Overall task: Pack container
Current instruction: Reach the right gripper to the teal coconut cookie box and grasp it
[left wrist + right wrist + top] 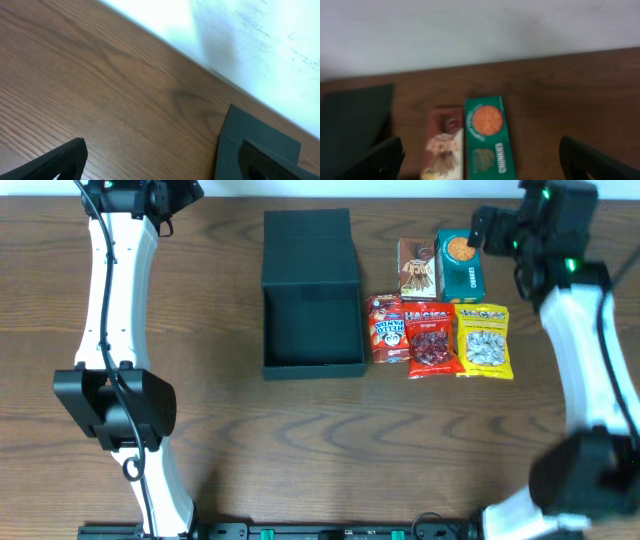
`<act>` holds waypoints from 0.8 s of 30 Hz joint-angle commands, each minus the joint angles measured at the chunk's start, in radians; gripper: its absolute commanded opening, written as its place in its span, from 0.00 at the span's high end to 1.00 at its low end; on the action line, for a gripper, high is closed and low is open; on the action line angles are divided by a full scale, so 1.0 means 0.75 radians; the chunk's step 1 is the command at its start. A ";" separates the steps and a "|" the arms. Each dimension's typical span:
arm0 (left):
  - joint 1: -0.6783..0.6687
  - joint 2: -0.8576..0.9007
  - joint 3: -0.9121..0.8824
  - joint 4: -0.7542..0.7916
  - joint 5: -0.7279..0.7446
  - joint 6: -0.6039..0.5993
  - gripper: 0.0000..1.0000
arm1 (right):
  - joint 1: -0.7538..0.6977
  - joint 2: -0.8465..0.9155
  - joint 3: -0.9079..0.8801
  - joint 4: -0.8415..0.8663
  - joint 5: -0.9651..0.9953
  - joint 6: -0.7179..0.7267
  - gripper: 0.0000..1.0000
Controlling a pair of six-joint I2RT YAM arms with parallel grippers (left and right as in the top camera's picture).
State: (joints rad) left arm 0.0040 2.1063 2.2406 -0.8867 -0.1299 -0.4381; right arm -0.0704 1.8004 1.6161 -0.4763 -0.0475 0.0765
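Container [312, 295] likely light, stiff cardboard, crushable, so take it by a side wall; left pincer [162, 156] and right pincer [480, 151] gape wide, empty.

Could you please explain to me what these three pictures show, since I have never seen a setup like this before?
This is a robot with a left arm and a right arm at a wooden table. The wide picture looks down from above. The other two come from cameras on the wrists, so the dark shapes in their lower corners are each arm's own fingers. On the table lies an open black container, empty, with its flap lid lying flat behind it. Beside it are five snacks: a brown box, a teal carton, a Hello Panda packet, a red packet and a yellow packet. The left gripper is open over the wood near the container's corner. The right gripper is open above the teal carton. Neither holds anything.
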 commanded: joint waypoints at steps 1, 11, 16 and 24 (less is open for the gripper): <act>0.003 -0.001 0.015 -0.002 0.000 0.006 0.02 | -0.007 0.196 0.188 -0.096 -0.016 -0.118 0.01; 0.003 -0.001 -0.001 -0.003 0.000 0.005 0.02 | -0.002 0.558 0.437 -0.341 -0.013 -0.190 0.01; 0.003 -0.001 -0.027 0.001 0.000 0.005 0.02 | 0.000 0.612 0.437 -0.372 -0.018 -0.229 0.01; 0.003 -0.001 -0.079 0.008 0.000 -0.016 0.02 | 0.004 0.674 0.436 -0.407 -0.017 -0.254 0.01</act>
State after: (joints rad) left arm 0.0036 2.1063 2.1872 -0.8825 -0.1303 -0.4446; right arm -0.0715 2.2810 1.9182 -0.7784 -0.0536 -0.0875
